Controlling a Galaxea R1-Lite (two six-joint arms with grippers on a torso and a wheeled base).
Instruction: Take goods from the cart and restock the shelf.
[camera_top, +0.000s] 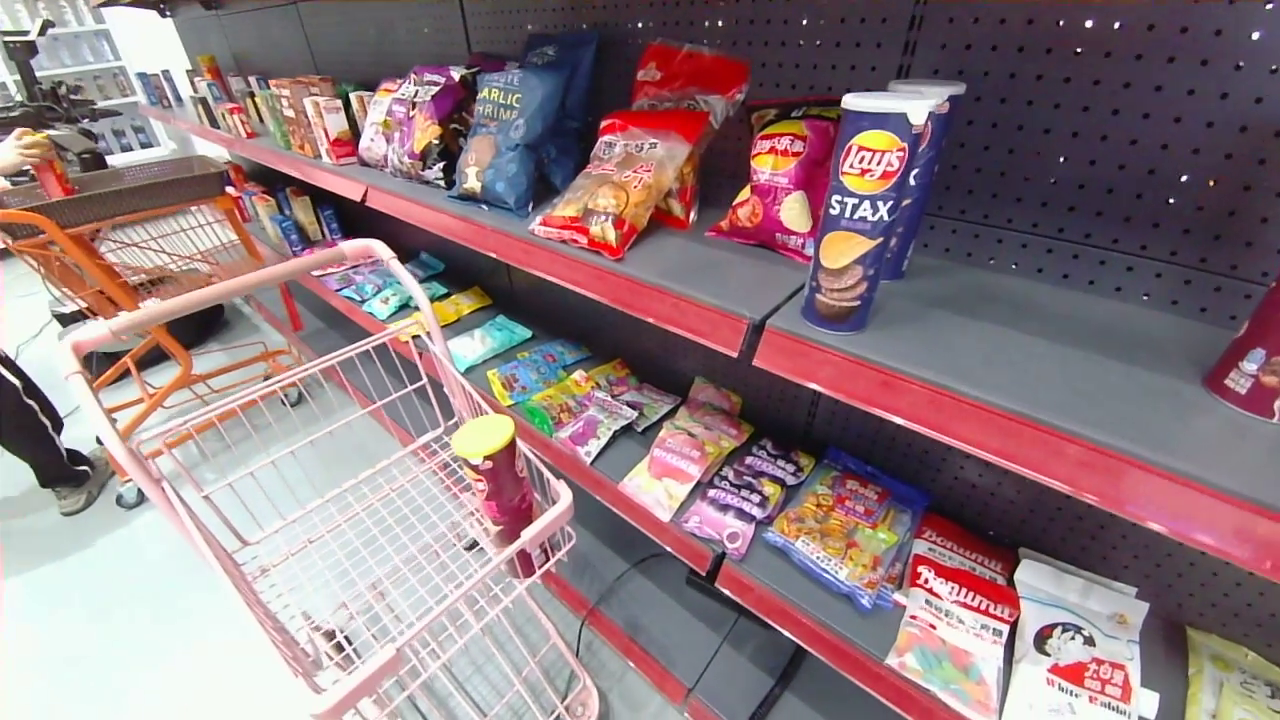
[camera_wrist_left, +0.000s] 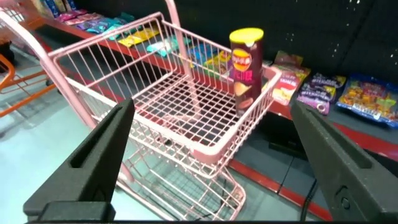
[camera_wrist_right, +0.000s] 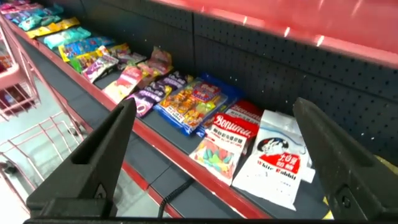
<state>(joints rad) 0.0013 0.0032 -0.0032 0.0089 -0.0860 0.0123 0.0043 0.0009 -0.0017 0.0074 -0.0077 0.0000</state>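
A maroon chip can with a yellow lid (camera_top: 497, 480) stands upright in the corner of the pink wire cart (camera_top: 230, 290) nearest the shelf. In the left wrist view my left gripper (camera_wrist_left: 211, 186) is open and wide, hanging above and short of the cart (camera_wrist_left: 106, 39), with the can (camera_wrist_left: 246, 68) beyond it. Two tall blue chip cans (camera_top: 860, 210) stand on the upper shelf (camera_top: 1000, 370), and grey bare board lies to their right. My right gripper (camera_wrist_right: 214, 180) is open, empty, over the lower shelf's snack bags (camera_wrist_right: 227, 140).
Snack bags (camera_top: 620, 180) line the upper shelf to the left of the blue cans. A dark red can (camera_top: 1250, 360) shows at the right edge. Flat packets (camera_top: 830, 520) cover the lower shelf (camera_top: 640, 510). An orange cart (camera_top: 130, 250) stands behind the pink one.
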